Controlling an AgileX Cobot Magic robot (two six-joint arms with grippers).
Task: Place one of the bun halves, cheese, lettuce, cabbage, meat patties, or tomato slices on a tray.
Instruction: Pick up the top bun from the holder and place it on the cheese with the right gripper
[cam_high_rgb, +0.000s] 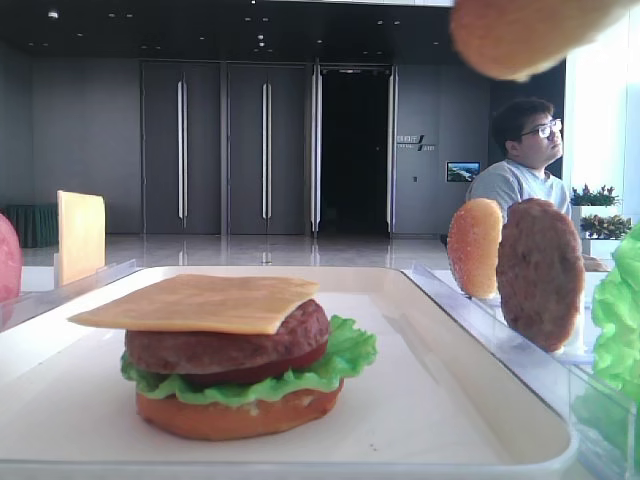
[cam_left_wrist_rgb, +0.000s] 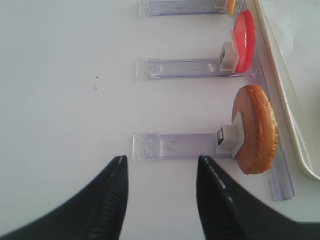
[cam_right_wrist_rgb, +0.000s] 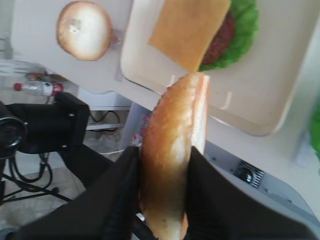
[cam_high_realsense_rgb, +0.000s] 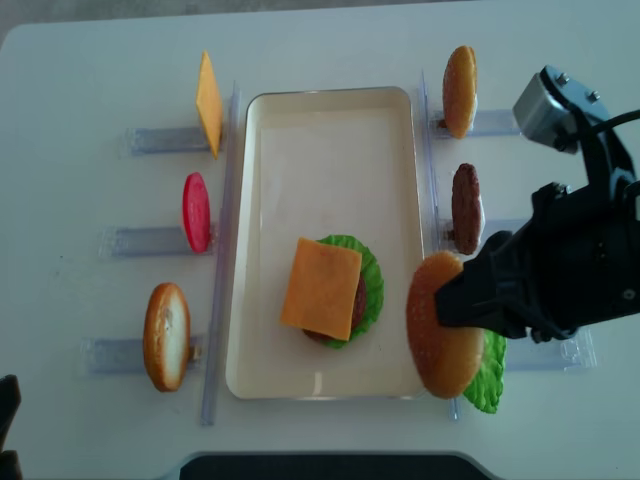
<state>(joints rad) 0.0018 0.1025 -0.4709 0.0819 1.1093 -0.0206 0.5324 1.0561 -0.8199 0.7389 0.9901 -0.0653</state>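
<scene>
A white tray (cam_high_realsense_rgb: 260, 250) holds a stacked burger: orange bun bottom (cam_high_rgb: 235, 415), lettuce (cam_high_rgb: 345, 355), a tomato slice, a meat patty (cam_high_rgb: 225, 345) and a cheese slice (cam_high_realsense_rgb: 320, 288) on top. My right gripper (cam_right_wrist_rgb: 164, 150) is shut on a golden bun half (cam_right_wrist_rgb: 172, 150), held on edge above the tray's right rim, just right of the stack (cam_high_realsense_rgb: 440, 325). My left gripper (cam_left_wrist_rgb: 160, 160) stands open over bare white table, with nothing between its fingers, left of a bun half (cam_left_wrist_rgb: 257, 129) clipped upright in a stand.
Clear stands flank the tray. On the left they hold a cheese slice (cam_high_realsense_rgb: 208, 102), a tomato slice (cam_high_realsense_rgb: 196, 212) and a bun half (cam_high_realsense_rgb: 166, 335). On the right are a bun half (cam_high_realsense_rgb: 460, 90), a patty (cam_high_realsense_rgb: 465, 207) and lettuce (cam_high_realsense_rgb: 487, 372). A man (cam_high_rgb: 525, 165) sits behind.
</scene>
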